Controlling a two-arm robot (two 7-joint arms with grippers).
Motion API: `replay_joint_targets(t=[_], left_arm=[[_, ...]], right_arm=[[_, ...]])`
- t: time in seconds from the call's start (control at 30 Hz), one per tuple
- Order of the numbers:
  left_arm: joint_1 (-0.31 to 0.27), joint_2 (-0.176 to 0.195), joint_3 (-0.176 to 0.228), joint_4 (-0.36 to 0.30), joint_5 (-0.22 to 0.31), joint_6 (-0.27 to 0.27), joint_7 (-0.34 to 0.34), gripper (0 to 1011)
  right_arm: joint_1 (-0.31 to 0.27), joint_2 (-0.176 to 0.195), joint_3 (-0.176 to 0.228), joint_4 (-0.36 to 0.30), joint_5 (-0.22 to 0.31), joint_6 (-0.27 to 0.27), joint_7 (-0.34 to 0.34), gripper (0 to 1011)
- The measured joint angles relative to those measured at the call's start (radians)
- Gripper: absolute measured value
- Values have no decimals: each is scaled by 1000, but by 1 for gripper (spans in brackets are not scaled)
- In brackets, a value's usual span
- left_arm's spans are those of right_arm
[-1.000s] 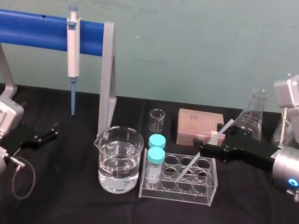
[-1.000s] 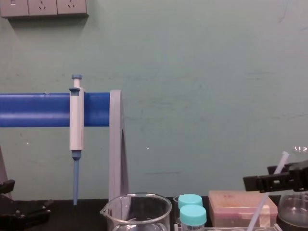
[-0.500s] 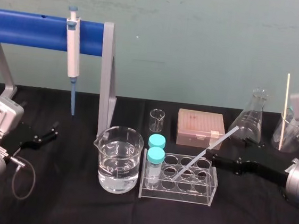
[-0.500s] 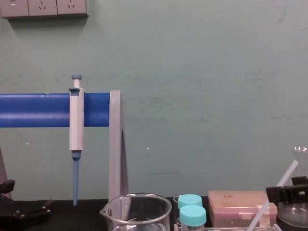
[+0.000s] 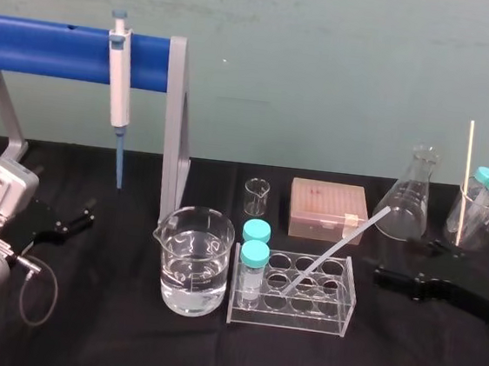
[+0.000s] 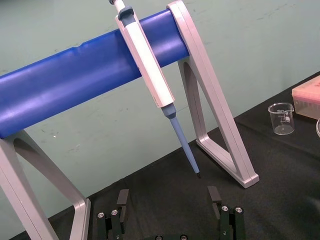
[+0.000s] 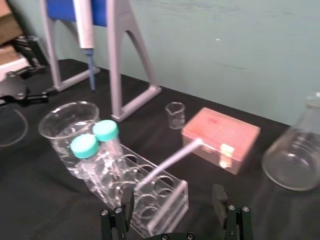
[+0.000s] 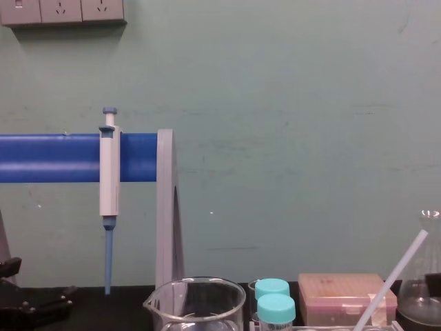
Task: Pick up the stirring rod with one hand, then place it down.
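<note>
The stirring rod (image 5: pixel 335 249) is a thin white translucent stick leaning in the clear tube rack (image 5: pixel 292 315), its lower end in a rack hole and its upper end pointing up and to the right. It also crosses the right wrist view as the stirring rod (image 7: pixel 170 161) and rises at the lower right of the chest view as the stirring rod (image 8: pixel 396 276). My right gripper (image 5: pixel 402 261) hangs to the right of the rack, apart from the rod, open and empty; the right gripper (image 7: pixel 173 200) has its jaws spread wide. My left gripper (image 5: pixel 79 218) stays parked at the far left, open; the left gripper (image 6: pixel 168 197) holds nothing.
A water-filled beaker (image 5: pixel 191 260) and two teal-capped tubes (image 5: pixel 255 245) stand left of the rod. Behind are a small beaker (image 5: pixel 257 197), a pink box (image 5: pixel 327 209), a conical flask (image 5: pixel 408 205) and a jar of tubes (image 5: pixel 477 216). A pipette (image 5: pixel 119 82) hangs on the blue stand (image 5: pixel 49 47).
My right gripper has let go of the rod and drawn back to the right and lower. The rod stays leaning in the rack, tipped a little further right. The left arm has not moved.
</note>
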Motion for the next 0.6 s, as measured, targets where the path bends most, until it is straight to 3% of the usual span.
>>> replay_joint_targets(t=[0.2,0.3,0.5,0.6], left_arm=[[0,0,0,0,0,0,0,1000],[0,0,0,0,0,0,0,1000],[0,0,0,0,0,0,0,1000],[0,0,0,0,0,0,0,1000]], right_arm=[[-46,9,45,-25,-15,8,-83,1003],[-64,-11,63,-27,-58,-5,-150,1003],[-63,-60,61,6,-123,-84,-182,1003],[-57,-74,53,20,-138,-93,-182,1003]])
